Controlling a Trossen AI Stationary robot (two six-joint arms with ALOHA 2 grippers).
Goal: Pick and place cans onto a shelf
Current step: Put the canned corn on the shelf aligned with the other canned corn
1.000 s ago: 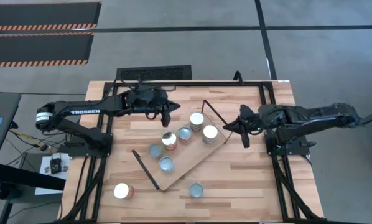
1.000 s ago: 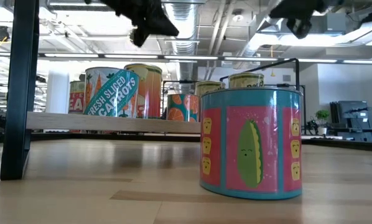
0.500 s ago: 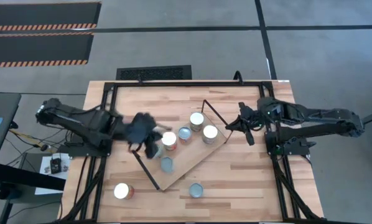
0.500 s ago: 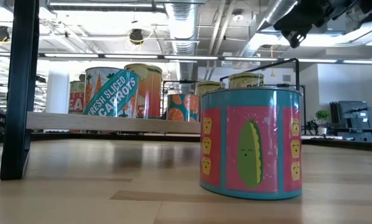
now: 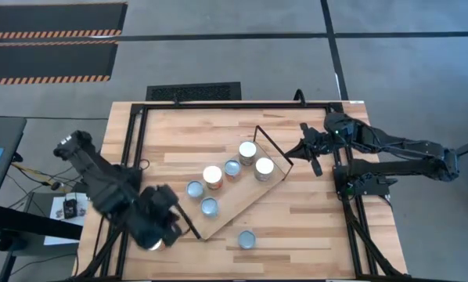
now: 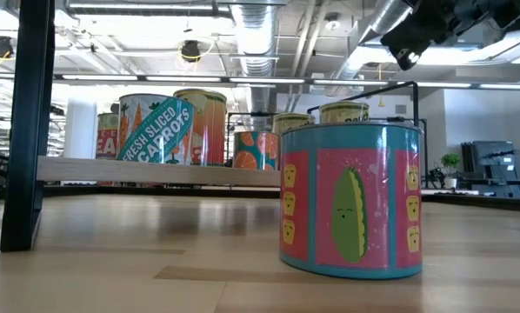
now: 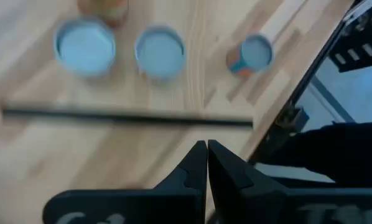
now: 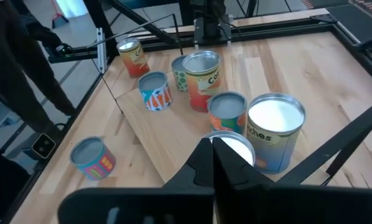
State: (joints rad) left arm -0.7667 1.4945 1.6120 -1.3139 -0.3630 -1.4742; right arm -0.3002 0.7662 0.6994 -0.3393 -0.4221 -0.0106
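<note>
The shelf (image 5: 246,200), a light-wood board with black wire brackets, lies slantwise on the table and carries several cans, among them a white-topped can (image 5: 248,151) and a blue-grey-topped can (image 5: 209,207). One can (image 5: 246,240) stands on the table near the front edge; it is the pink and teal can in the low view (image 6: 351,200). Another can (image 5: 154,245) at the near left is mostly hidden under my left arm. My left gripper (image 5: 175,223) is shut and empty beside the shelf's near bracket (image 7: 124,115). My right gripper (image 5: 311,155) is shut and empty, up in the air by the shelf's far right end.
A black metal frame (image 5: 136,133) runs around the table's edges. Bare tabletop lies on the far left (image 5: 179,137) and on the near right (image 5: 312,227). A person in dark clothes (image 8: 18,56) stands beyond the table in the right wrist view.
My left arm has swung fast from the far side of the table, over the cans on the shelf, to the near left corner, where it now covers the can standing there. Its gripper has stayed shut. The cans and the shelf have not moved.
</note>
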